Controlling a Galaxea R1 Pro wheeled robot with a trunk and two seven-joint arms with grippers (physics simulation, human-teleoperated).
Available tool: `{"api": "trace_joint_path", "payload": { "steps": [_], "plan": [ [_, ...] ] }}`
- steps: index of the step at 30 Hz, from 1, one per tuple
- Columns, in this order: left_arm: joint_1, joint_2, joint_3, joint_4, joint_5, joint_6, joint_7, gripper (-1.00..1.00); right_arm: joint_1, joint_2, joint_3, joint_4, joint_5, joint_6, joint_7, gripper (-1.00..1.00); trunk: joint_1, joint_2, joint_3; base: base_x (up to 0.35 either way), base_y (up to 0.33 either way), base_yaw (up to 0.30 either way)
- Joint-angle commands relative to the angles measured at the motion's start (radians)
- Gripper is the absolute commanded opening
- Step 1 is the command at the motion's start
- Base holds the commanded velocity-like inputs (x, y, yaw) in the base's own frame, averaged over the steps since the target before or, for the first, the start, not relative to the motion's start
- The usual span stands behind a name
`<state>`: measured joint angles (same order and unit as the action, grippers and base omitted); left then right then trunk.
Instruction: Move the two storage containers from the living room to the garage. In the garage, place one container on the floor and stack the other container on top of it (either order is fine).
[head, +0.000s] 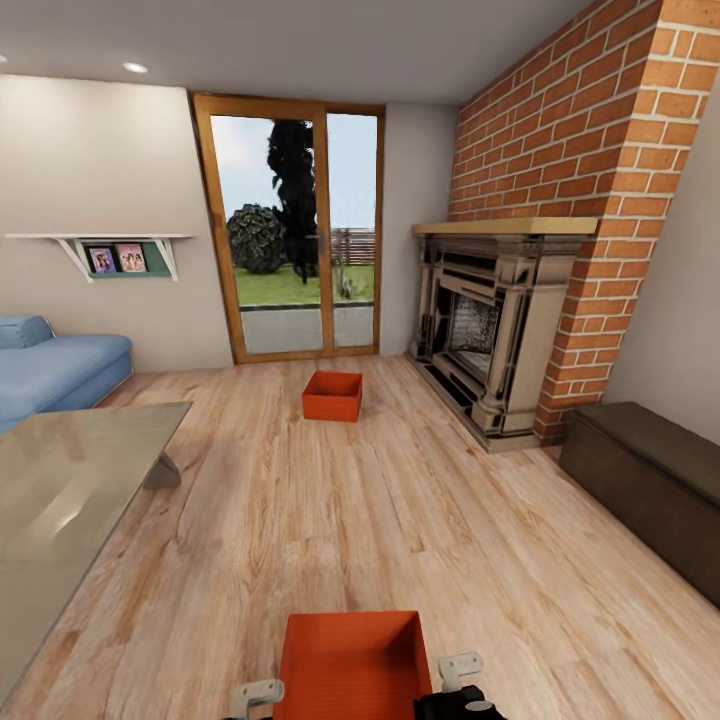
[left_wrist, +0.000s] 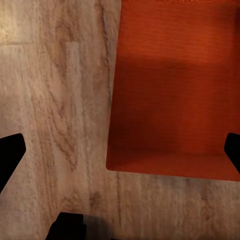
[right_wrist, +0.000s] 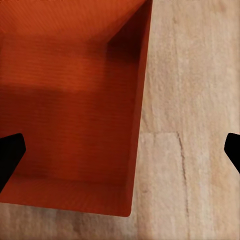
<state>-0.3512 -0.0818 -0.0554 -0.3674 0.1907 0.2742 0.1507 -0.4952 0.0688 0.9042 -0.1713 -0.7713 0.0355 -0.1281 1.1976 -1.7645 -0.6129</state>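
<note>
Two orange-red storage containers stand on the living room's light wood planks. The near container (head: 350, 665) lies just in front of me, and the far container (head: 333, 396) sits by the glass door. My left gripper (head: 257, 697) hangs open over the near container's left wall. In the left wrist view, the dark fingertips (left_wrist: 10, 155) stand wide apart, with the container (left_wrist: 175, 90) and bare planks between them. My right gripper (head: 460, 672) hangs open over the right wall. Its wrist view shows the container's inside (right_wrist: 70, 100) and wall edge between the spread fingertips (right_wrist: 10, 155).
A low glass-topped table (head: 70, 470) stands at the left, with a blue sofa (head: 50, 365) behind it. The brick fireplace (head: 490, 330) and a dark brown chest (head: 650, 480) line the right side. A wood-framed glass door (head: 295, 230) is straight ahead.
</note>
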Motion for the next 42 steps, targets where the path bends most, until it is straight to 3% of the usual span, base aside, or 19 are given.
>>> {"api": "trace_joint_path", "payload": {
  "steps": [1, 5, 10, 14, 35, 36, 42],
  "plan": [
    [0.000, 0.000, -0.006, -0.002, 0.010, 0.005, 0.007, 1.00, -0.001, 0.000, 0.008, -0.002, -0.006, 0.004, -0.007, 1.00, 0.000, 0.000, -0.001, 0.000, 0.000, 0.000],
    [0.000, 0.000, -0.019, -0.003, 0.010, 0.005, 0.007, 1.00, -0.001, 0.000, 0.008, -0.002, -0.006, 0.003, -0.007, 1.00, 0.015, -0.028, -0.014, 0.000, 0.000, 0.000],
    [0.000, -0.001, -0.092, 0.002, 0.013, 0.004, 0.007, 1.00, 0.000, 0.000, 0.008, -0.002, -0.006, 0.003, -0.007, 1.00, 0.034, -0.063, -0.029, 0.000, 0.000, 0.000],
    [0.000, -0.001, -0.110, 0.003, 0.013, 0.004, 0.007, 1.00, 0.000, 0.000, 0.008, -0.002, -0.006, 0.003, -0.007, 1.00, 0.050, -0.091, -0.042, 0.000, 0.000, 0.000],
    [0.000, 0.012, -0.114, -0.013, 0.012, 0.004, 0.006, 1.00, -0.001, -0.005, 0.008, -0.004, -0.006, 0.006, -0.008, 1.00, 0.130, -0.238, -0.108, 0.000, 0.000, 0.000],
    [0.000, 0.025, -0.112, -0.015, 0.012, 0.004, 0.005, 1.00, -0.001, 0.001, 0.010, -0.005, -0.006, 0.014, -0.033, 1.00, 0.130, -0.238, -0.108, 0.000, 0.000, 0.000],
    [0.000, 0.033, -0.114, -0.055, 0.012, 0.008, 0.006, 1.00, -0.001, -0.005, 0.010, -0.006, -0.006, 0.006, -0.076, 1.00, 0.130, -0.238, -0.116, 0.000, 0.000, 0.000]
  ]
}}
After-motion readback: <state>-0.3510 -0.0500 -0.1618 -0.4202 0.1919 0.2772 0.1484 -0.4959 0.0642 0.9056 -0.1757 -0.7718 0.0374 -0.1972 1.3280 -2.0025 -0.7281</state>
